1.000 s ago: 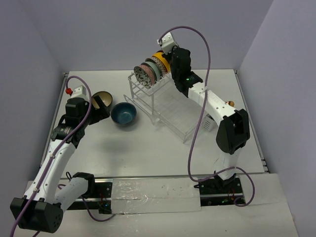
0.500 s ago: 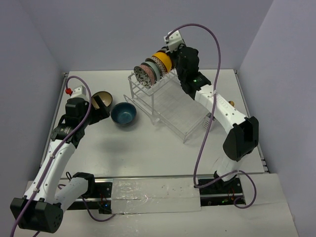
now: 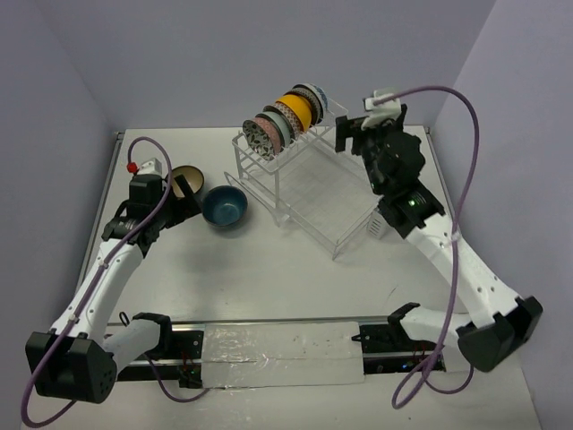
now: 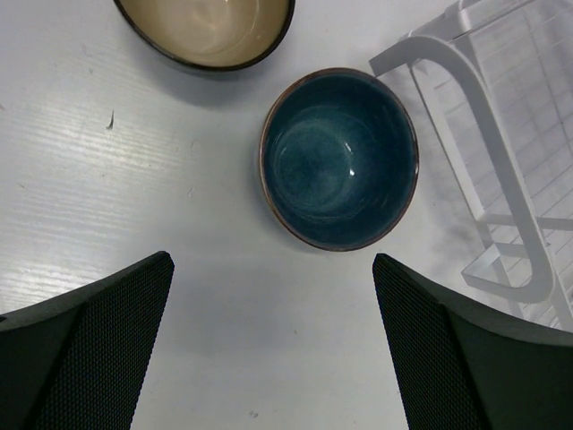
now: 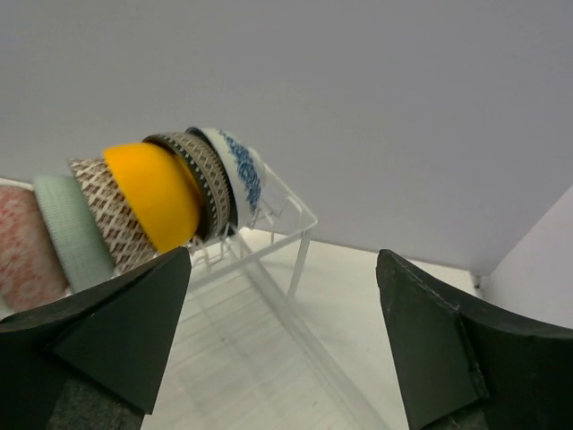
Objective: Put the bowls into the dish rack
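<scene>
The left gripper [image 4: 271, 262] is pictured with its jaws spread wide and nothing held, close to a dark blue bowl [image 4: 338, 157] and a brown bowl with cream inside [image 4: 210, 27], both set on the table [image 3: 269, 287] beside the dish rack [image 3: 327, 206]. On the rack's upper shelf a row of bowls [image 3: 286, 121] is stood on edge, a yellow bowl [image 5: 157, 193] and a blue-patterned bowl [image 5: 242, 170] among them. The right gripper [image 5: 282, 258] is held near that end of the row, its jaws apart and empty.
</scene>
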Controlling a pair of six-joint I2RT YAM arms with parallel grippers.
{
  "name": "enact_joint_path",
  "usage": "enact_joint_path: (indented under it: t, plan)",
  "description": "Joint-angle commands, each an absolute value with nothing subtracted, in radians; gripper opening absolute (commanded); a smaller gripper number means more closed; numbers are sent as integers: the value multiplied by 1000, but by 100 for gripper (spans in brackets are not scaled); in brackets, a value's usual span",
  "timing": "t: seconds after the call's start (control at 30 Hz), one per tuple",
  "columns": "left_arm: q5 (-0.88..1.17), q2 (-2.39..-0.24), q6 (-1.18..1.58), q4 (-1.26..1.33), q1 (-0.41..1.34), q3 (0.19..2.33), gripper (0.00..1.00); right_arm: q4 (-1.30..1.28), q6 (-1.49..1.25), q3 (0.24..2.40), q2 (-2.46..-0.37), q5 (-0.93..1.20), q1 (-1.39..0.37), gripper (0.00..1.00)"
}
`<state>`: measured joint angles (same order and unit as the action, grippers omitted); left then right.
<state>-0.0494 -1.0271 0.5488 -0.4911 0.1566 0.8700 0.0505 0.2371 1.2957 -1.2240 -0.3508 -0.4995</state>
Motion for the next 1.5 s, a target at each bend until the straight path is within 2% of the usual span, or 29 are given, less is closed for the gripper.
enact_joint_path:
  t: [0.0, 0.33, 0.57, 0.8, 0.97, 1.23, 1.47]
  plan:
    - [-61, -1057, 609, -508, 150, 885, 99, 64, 85, 1165, -1096, -330, -495, 93]
    - [-29, -1156, 767, -424, 37, 867, 99, 94, -299, 890, -799, -325, -494, 99]
    - [9, -1423, 810, -402, -55, 1038, 94, 86, -336, 831, -730, -252, -494, 99]
    - [-38, -1641, 812, -402, -117, 1183, 87, 97, -321, 792, -677, -250, -495, 99]
    - [-52, -1759, 793, -426, -118, 1291, 78, 100, -316, 787, -681, -244, -495, 99]
    - [-67, -1861, 770, -440, -118, 1359, 53, 95, -311, 785, -689, -247, -495, 98]
    - [-70, -1899, 747, -443, -100, 1354, 45, 92, -308, 790, -712, -229, -495, 98]
